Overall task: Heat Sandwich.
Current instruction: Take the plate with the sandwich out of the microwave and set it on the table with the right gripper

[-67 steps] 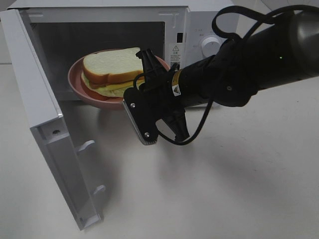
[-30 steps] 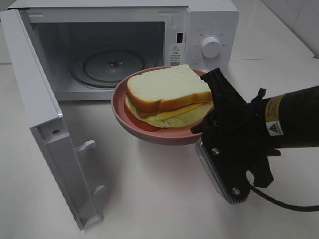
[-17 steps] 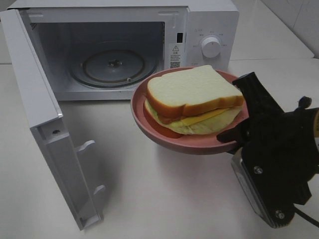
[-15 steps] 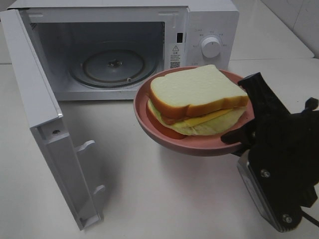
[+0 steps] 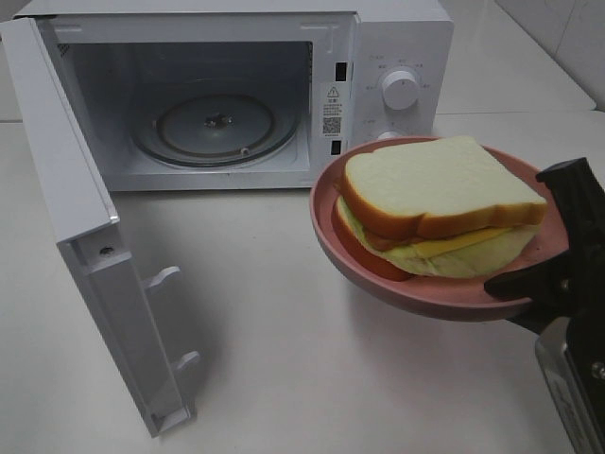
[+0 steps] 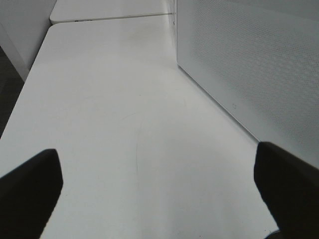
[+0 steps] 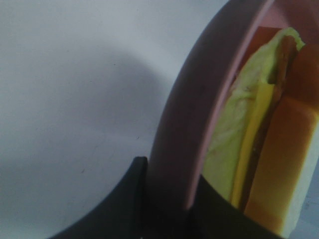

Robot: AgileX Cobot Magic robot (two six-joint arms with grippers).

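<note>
The sandwich (image 5: 440, 203), white bread with a brown crust over yellow and pale green layers, lies on a round pink plate (image 5: 326, 222). The plate hangs tilted in the air, in front of and to the right of the microwave (image 5: 397, 38). My right gripper (image 5: 550, 248) is shut on the plate's right rim. The right wrist view shows that rim (image 7: 179, 124) clamped between the dark fingers (image 7: 127, 199), with the sandwich (image 7: 259, 139) just behind it. My left gripper (image 6: 158, 199) stands open over bare table beside the microwave's side wall (image 6: 249, 59).
The microwave's door (image 5: 85, 236) is swung wide open to the left and reaches toward the table's front. Inside, the glass turntable (image 5: 213, 128) is bare. White table (image 5: 284, 359) stretches under the plate.
The right gripper has drawn the plate with the sandwich out of the microwave, then carried it rightward and toward the front. The turntable now lies bare. The left gripper has not moved.
</note>
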